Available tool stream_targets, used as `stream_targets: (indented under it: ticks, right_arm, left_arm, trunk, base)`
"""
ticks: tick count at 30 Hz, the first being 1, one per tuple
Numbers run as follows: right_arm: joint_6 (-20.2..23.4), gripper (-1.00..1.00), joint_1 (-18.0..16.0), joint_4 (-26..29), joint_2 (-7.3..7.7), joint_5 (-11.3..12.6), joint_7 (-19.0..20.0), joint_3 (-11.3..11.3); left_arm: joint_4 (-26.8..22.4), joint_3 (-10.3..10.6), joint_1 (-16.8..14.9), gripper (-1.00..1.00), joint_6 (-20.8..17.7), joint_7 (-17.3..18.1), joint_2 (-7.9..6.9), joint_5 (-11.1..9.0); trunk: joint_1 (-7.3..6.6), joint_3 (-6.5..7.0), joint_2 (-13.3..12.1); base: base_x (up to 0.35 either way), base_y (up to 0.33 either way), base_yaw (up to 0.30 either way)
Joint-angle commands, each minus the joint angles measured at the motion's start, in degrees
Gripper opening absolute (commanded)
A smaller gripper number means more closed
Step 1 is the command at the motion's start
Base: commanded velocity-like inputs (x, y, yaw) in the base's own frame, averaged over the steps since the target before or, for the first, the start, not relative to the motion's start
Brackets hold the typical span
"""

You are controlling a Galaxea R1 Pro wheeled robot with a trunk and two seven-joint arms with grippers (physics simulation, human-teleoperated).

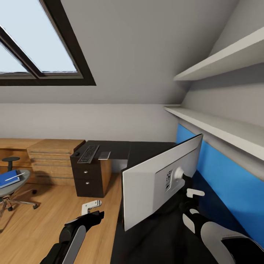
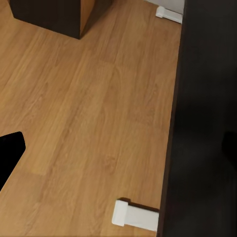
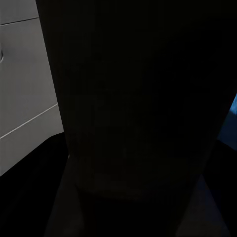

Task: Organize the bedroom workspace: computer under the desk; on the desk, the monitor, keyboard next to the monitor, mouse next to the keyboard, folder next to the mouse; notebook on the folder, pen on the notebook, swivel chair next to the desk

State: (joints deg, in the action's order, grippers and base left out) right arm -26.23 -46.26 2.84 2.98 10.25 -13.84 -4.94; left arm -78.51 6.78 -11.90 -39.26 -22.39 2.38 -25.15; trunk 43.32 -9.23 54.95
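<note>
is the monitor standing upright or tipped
Upright. In the head view the monitor stands turned at an angle over the desk, its grey back facing the camera, with the right gripper at its rear mount.

Monitor [image 1: 161, 183] seen from back only, screen side hidden; stand mostly lost in dark beneath. Right hand [image 1: 190, 192] pressed up near monitor mount, fingers hard to separate, grip unreadable. Right wrist view nearly black: dark slab up close, nothing identifiable. Left hand [image 1: 91, 207] partly visible, finger gap too unclear to judge. Swivel chair [image 1: 13, 183] cut by frame edge; blue folder [image 1: 9, 178] on seat also cropped. Keyboard [image 1: 88, 153] small, keys unreadable. Flat grey item [image 1: 105, 155] beside it too small to name.
</note>
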Motion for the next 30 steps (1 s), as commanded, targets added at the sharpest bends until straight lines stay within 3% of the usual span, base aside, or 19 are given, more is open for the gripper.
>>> stream_targets:
  ticks: [1, 9, 20, 30]
  right_arm:
    - [-0.22, -1.00, -0.06, -0.03, 0.01, 0.65, -0.13, -0.86]
    - [-0.18, -1.00, -0.06, -0.03, 0.01, 0.65, -0.13, -0.86]
    - [-0.23, -1.00, -0.06, -0.03, 0.01, 0.57, -0.13, -0.86]
    - [-0.19, -1.00, -0.06, -0.03, 0.01, 0.58, -0.13, -0.86]
  left_arm:
    - [-0.06, 0.03, -0.05, 1.00, -0.12, -0.55, 0.00, -0.60]
    - [-0.06, 0.07, -0.04, 1.00, -0.11, -0.55, 0.00, -0.68]
    - [-0.06, -0.01, -0.05, 1.00, -0.20, -0.55, 0.00, -0.64]
    - [-0.06, -0.01, -0.05, 1.00, -0.27, -0.55, -0.02, -0.67]
  trunk:
    - [0.04, -0.08, 0.05]
    - [0.04, -0.08, 0.05]
    - [0.04, -0.08, 0.05]
    - [0.04, -0.08, 0.05]
  base:
    - [0.299, -0.077, 0.000]
    - [0.306, -0.090, 0.000]
    - [0.033, -0.009, 0.000]
    - [0.190, -0.064, 0.000]
